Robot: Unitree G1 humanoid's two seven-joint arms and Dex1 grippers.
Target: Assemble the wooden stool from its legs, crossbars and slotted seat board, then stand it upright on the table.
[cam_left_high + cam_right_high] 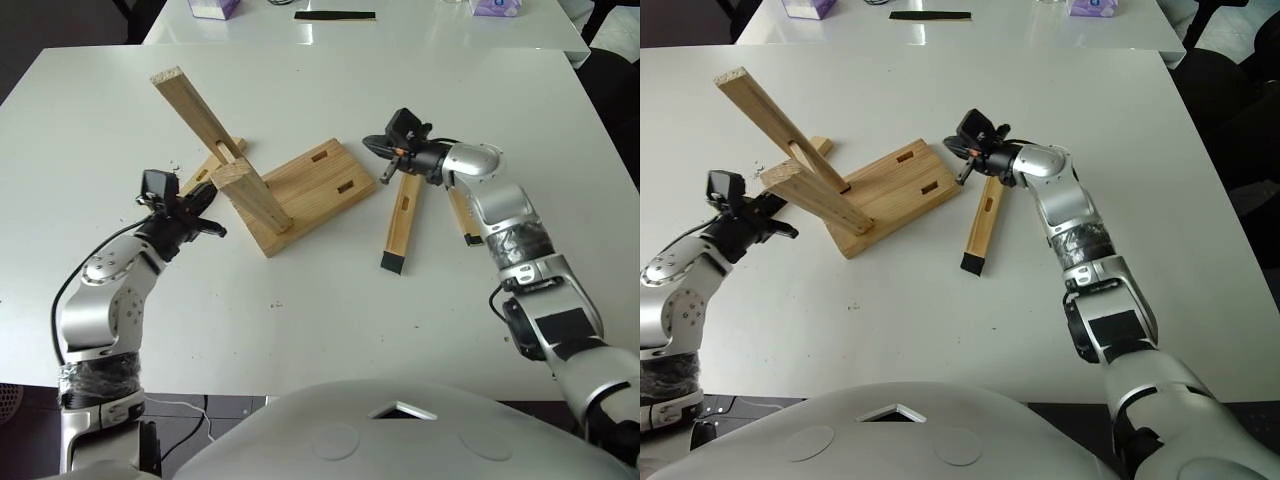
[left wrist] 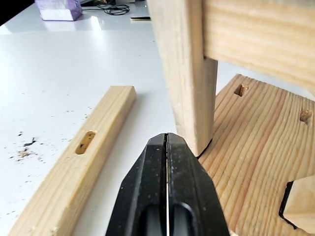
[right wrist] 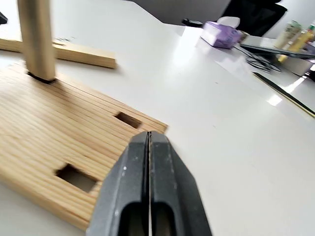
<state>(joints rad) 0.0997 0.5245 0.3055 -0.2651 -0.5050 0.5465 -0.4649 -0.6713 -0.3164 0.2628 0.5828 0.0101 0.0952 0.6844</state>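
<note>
The slotted seat board (image 1: 320,185) lies flat mid-table with open slots on its right half. Two legs (image 1: 200,115) (image 1: 255,200) stand tilted out of its left half. My left gripper (image 1: 212,226) is shut and empty, its tip (image 2: 167,135) close to the base of the nearer leg (image 2: 189,73). Beside it lies a loose slotted piece (image 2: 83,162). My right gripper (image 1: 372,145) is shut and empty, hovering at the board's far right corner (image 3: 142,123). A loose leg with a black foot (image 1: 400,225) lies right of the board. Another piece (image 1: 460,212) lies partly hidden under the right arm.
Wood crumbs (image 1: 150,200) dot the table near my left gripper. On a second table behind stand tissue boxes (image 1: 213,8) (image 1: 495,8) and a black strip (image 1: 335,15). The near half of the white table (image 1: 320,320) is bare.
</note>
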